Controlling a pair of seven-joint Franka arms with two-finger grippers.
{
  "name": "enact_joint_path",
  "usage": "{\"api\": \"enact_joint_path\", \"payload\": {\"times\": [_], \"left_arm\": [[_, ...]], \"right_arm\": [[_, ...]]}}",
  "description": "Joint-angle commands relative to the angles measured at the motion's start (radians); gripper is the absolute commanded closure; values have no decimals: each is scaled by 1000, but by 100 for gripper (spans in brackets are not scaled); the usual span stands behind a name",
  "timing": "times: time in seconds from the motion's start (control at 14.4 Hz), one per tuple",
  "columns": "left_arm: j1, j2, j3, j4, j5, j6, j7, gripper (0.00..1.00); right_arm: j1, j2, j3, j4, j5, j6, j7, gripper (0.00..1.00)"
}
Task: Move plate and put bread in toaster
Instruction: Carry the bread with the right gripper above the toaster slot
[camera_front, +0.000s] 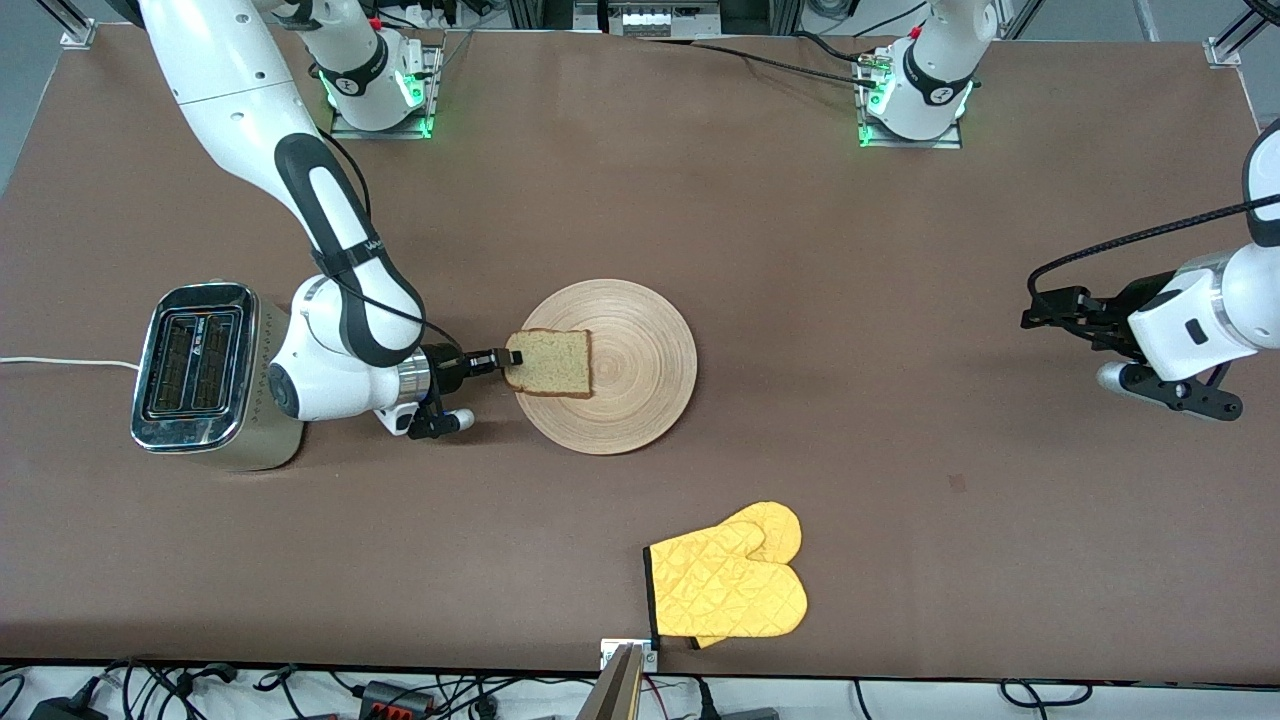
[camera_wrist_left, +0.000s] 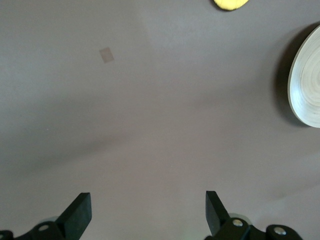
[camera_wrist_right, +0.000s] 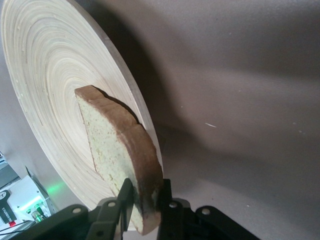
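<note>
The bread (camera_front: 553, 362) is a tan slice with a dark crust, at the edge of the round light-wood plate (camera_front: 640, 330) that faces the toaster. My right gripper (camera_front: 508, 362) is shut on the bread's rounded crust end; in the right wrist view the bread (camera_wrist_right: 117, 152) sits clamped between the fingers (camera_wrist_right: 125, 197), with the plate (camera_wrist_right: 45, 75) under it. The chrome-topped toaster (camera_front: 195, 365) stands at the right arm's end of the table, slots up, beside the right arm's wrist. My left gripper (camera_front: 1045, 312) is open and empty over bare table at the left arm's end.
A yellow quilted oven mitt (camera_front: 728, 585) lies near the table's front edge, nearer the front camera than the plate. The toaster's white cord (camera_front: 60, 362) runs off toward the table's end. The left wrist view shows bare brown table, the plate's rim (camera_wrist_left: 307, 80) and a bit of the mitt (camera_wrist_left: 230, 4).
</note>
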Motion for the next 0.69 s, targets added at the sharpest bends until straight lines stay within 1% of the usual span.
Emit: {"api": "enact_joint_path", "payload": {"times": [0.0,0.07,0.14,0.21,0.35,0.49,0.63], "left_arm": [[1,-41,-1,33,23,-20,-26,0],[1,-54,2,26,28,-20,-41,0],[1,-66,2,3,31,-17,-61,0],[1,-101,0,-25,31,-11,-91,0],[1,-167,-3,-117,31,11,-172,0],[-1,-250,-3,-244,31,102,-193,0],[-2,-345,2,-389,28,216,-193,0]], "right_arm": [[-4,-3,-2,13,28,-6,-22,97],[-4,-12,-2,14,26,-6,-21,100],[-1,-25,-2,22,25,-6,-16,100],[2,-44,-5,26,13,-12,-16,100],[-7,-86,-16,26,-4,-47,7,100],[-9,-123,-43,31,-76,-81,34,100],[-9,-159,-55,46,-154,-114,77,100]]}}
